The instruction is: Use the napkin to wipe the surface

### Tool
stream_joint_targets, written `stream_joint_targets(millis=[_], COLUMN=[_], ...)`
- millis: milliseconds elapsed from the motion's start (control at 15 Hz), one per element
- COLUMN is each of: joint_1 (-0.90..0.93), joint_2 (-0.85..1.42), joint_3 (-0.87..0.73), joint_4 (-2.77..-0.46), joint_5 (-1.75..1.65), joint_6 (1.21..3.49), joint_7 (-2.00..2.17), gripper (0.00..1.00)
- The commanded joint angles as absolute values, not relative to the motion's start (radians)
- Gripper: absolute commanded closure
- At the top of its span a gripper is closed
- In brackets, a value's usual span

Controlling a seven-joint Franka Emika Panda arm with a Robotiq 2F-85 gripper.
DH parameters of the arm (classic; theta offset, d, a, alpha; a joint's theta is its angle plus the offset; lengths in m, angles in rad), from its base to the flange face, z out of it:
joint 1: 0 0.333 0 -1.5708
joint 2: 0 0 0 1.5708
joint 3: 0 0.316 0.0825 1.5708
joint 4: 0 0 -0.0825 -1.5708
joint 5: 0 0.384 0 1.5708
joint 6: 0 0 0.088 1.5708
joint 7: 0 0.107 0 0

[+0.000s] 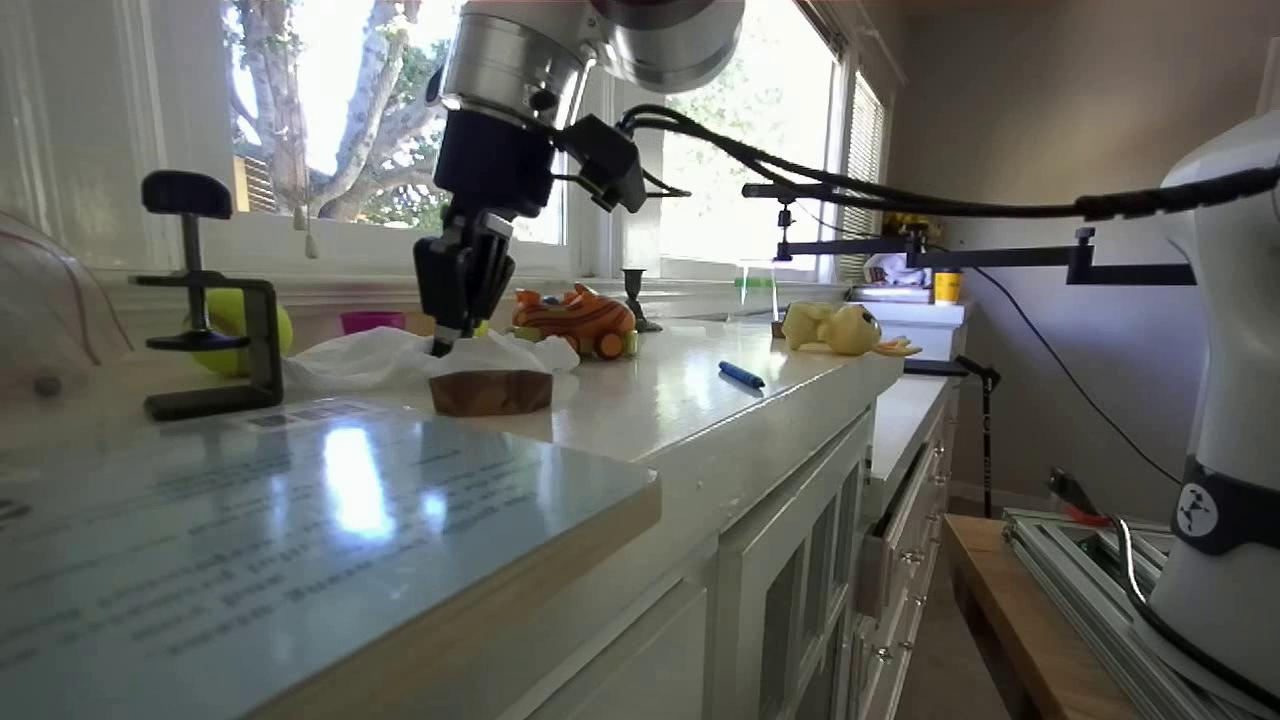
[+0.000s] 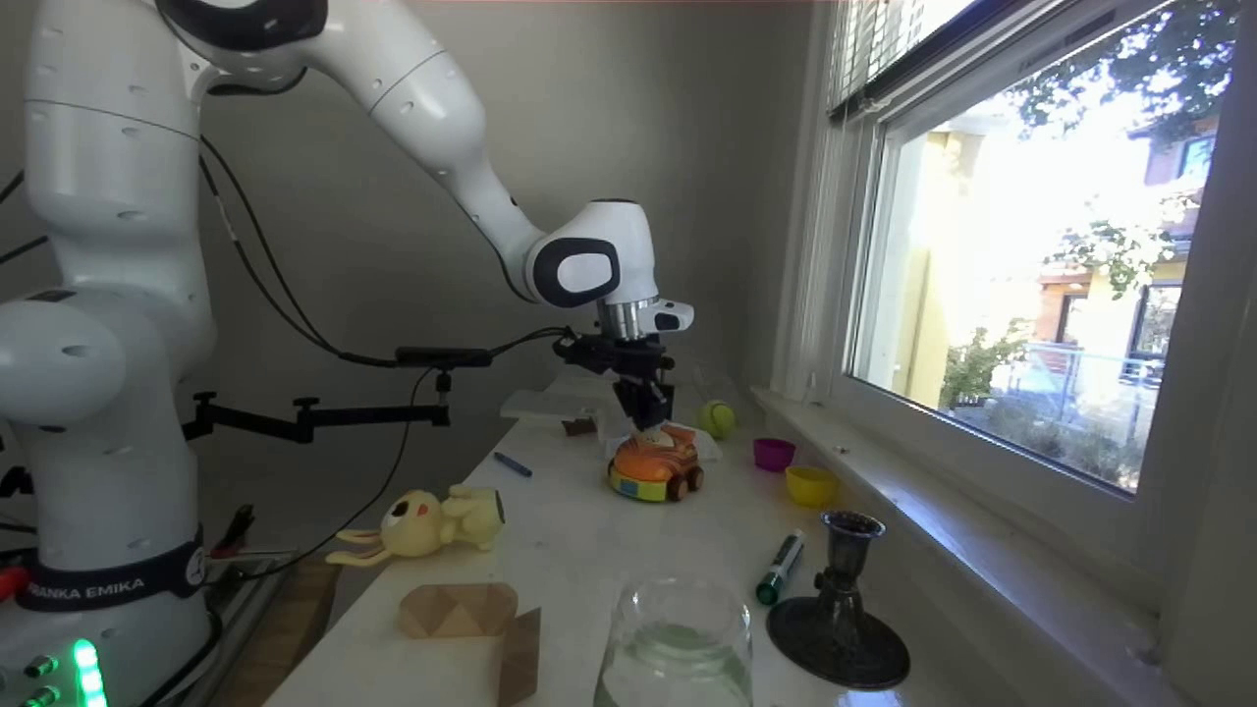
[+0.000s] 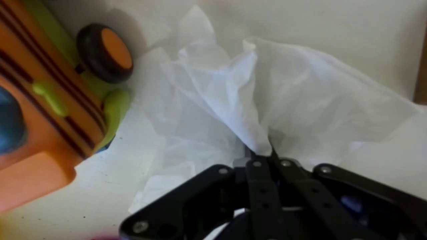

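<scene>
Gripper (image 3: pixel 262 157) clenched on a bunched fold of napkin (image 3: pixel 300 96), remainder lying on white counter (image 3: pixel 333 26); judged risk: toy car (image 3: pixel 43 133) just left in wrist view, likely shoved by any leftward stroke.

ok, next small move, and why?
I'd probably drag the napkin toward the dark specks at the wrist view's lower left, clear of the toy car: the end effector pinches the napkin, whose loose part rests on the counter.
</scene>
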State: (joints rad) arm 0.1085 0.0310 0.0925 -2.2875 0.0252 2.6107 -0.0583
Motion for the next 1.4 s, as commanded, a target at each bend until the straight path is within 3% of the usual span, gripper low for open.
stream_joint_targets(millis=[0, 333, 467, 1067, 1333], joint_1=[0.107, 0.097, 0.092, 0.098, 0.128], joint_2=[0.067, -0.049, -0.049, 0.047, 0.030], joint_3=[0.102, 0.097, 0.083, 0.093, 0.137], joint_4=[-2.247, -2.263, -2.263, -2.237, -2.249], joint_5=[0.042, 0.118, 0.064, 0.062, 0.088], joint_6=[2.560, 2.230, 2.200, 2.511, 2.480], joint_7=[-0.106, -0.267, -0.221, -0.171, -0.224], gripper=[1.00, 1.00, 1.00, 1.00, 1.00])
